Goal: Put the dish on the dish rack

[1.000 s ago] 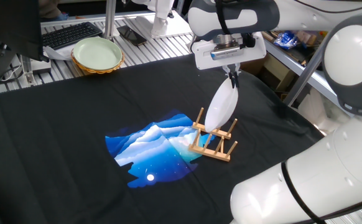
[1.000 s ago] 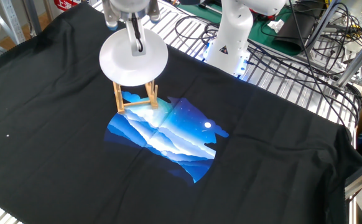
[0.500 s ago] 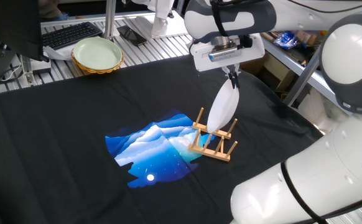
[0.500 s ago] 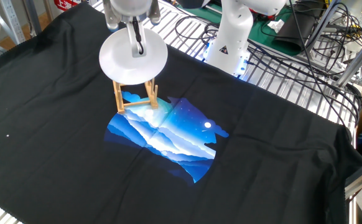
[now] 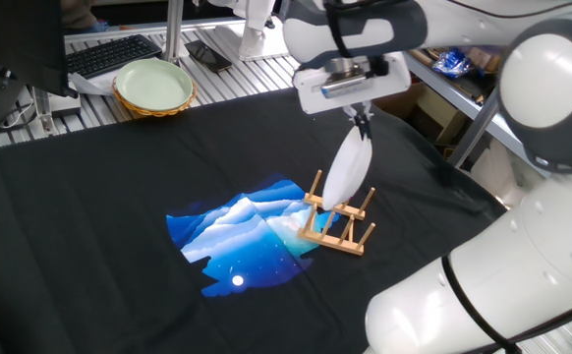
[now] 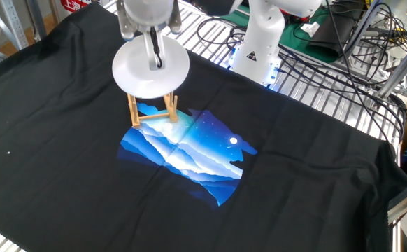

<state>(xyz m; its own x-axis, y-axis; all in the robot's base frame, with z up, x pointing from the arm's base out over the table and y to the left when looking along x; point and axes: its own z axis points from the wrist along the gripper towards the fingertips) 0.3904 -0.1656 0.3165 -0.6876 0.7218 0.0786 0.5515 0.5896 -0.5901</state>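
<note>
Your hand (image 5: 362,126) has barely moved in the one fixed view since a second ago, carrying the dish (image 5: 348,168) with it. The dish still stands at the same tilt, its lower edge down among the pegs of the dish rack (image 5: 339,221).

dish (image 5: 348,169) stands on edge in dish rack (image 5: 340,222), gripper (image 5: 363,124) at its top rim; bowl (image 5: 154,86) well apart, far tabletop (image 5: 89,275) edge.
</note>
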